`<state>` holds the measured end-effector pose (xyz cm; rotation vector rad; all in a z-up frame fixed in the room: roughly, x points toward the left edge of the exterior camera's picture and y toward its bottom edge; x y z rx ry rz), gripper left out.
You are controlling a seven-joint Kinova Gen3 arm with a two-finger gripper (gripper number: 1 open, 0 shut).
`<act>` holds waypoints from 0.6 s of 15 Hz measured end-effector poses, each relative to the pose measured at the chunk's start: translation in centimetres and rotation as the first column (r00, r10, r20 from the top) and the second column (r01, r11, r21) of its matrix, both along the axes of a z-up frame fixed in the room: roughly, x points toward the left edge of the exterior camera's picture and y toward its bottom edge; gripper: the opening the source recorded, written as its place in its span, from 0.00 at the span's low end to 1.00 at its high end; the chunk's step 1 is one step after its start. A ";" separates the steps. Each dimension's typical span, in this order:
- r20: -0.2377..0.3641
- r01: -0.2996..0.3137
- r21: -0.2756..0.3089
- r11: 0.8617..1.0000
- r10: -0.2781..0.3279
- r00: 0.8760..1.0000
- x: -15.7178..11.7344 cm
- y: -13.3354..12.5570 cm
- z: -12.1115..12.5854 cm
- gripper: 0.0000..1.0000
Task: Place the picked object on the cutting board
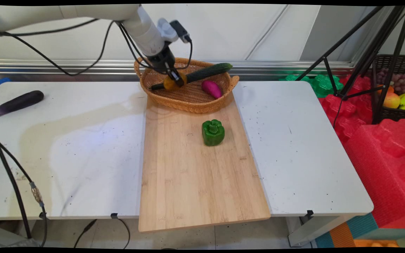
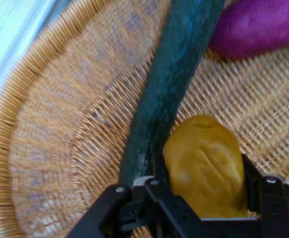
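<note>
- Over the oval woven wicker basket at the far end of the surface: black two-finger tool, clamped on a rounded yellow-orange fruit-like piece, one finger on each side of it.
- Just beside that piece, touching or nearly touching: long dark green cucumber, lying slantwise across the basket with its right tip over the rim.
- Lower right in the basket, apart from the tool: magenta oval vegetable.
- Under the basket's near edge: long pale wooden cutting board, running to the near edge of the white surface and overhanging it slightly; blocky green bell pepper alone on its upper half, bare wood all round it.
- Far left, near the surface's edge: dark purple eggplant, well apart from everything else.
- Hand view only: creased skin of the yellow piece, close weave of the basket wall, cucumber passing just left of the held piece, magenta vegetable at top right.
- Main view only: board, pepper, eggplant.
</note>
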<state>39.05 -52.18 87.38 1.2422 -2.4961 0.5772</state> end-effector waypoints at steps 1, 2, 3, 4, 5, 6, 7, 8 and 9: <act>0.001 0.000 -0.027 1.000 0.000 1.000 -0.3 0.6 1.3 0.00; 0.003 0.000 -0.051 0.999 0.000 1.000 -0.5 1.3 2.4 0.00; 0.004 0.000 -0.070 0.998 0.000 1.000 -0.7 1.9 3.4 0.00; 0.002 -0.002 -0.090 0.996 0.002 1.000 -0.9 2.6 4.3 0.00; -0.003 -0.006 -0.118 0.993 0.006 1.000 -1.2 3.7 5.7 0.00; -0.009 -0.011 -0.136 0.991 0.010 1.000 -1.4 4.7 6.7 0.00; -0.017 -0.019 -0.150 0.989 0.017 1.000 -1.6 5.7 7.4 0.00; -0.028 -0.026 -0.161 0.987 0.022 0.999 -1.8 7.2 8.1 0.00; -0.034 -0.027 -0.164 0.986 0.022 0.999 -2.0 8.3 8.5 0.00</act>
